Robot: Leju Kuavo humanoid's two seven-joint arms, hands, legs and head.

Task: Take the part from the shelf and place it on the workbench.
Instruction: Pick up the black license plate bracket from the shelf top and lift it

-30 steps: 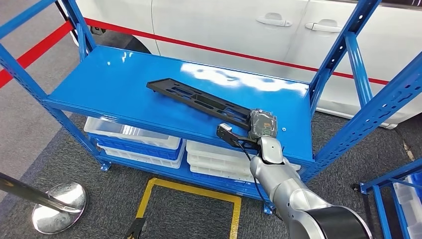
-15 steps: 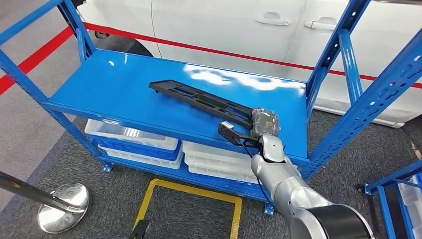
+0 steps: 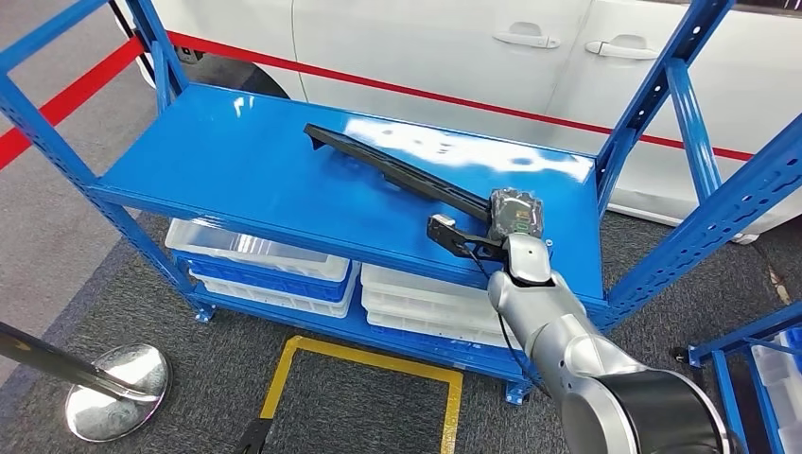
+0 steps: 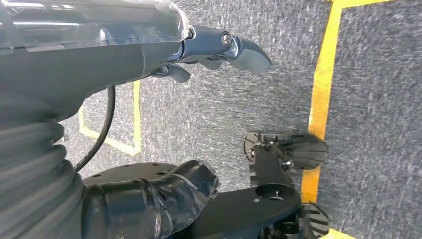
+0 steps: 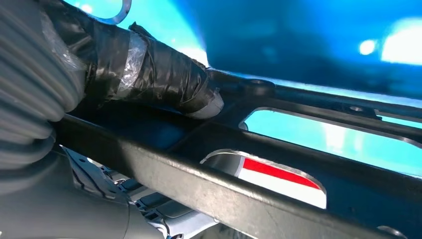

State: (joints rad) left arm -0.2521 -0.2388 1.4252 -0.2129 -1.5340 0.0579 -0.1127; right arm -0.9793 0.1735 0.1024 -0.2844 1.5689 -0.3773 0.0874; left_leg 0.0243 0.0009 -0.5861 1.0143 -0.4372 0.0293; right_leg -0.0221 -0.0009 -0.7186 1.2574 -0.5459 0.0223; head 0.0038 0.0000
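Right robot hand (image 3: 515, 219) grips the near end of the part (image 3: 397, 173), a long black plastic frame with cut-out windows; in the right wrist view a taped thumb (image 5: 164, 74) presses on the frame's top face while a rail of the frame (image 5: 224, 189) runs across close to the camera. From that grip the part reaches away over the top level of the blue shelf (image 3: 217, 161), its far end raised and tilted; whether any of it touches the shelf cannot be told. Left robot hand (image 4: 209, 50) hangs over grey carpet with a yellow floor line (image 4: 323, 79), fingers apart and holding nothing.

Judging by its thin ribbed build, the part is light and fairly stiff, but long, so an end grip leaves much leverage and the free end may swing or sag. A hold nearer the middle, across a solid rail and not a window edge, would likely steady it. Behind the shelf stands a white car (image 3: 426, 47); white bins (image 3: 255, 265) sit on the lower level
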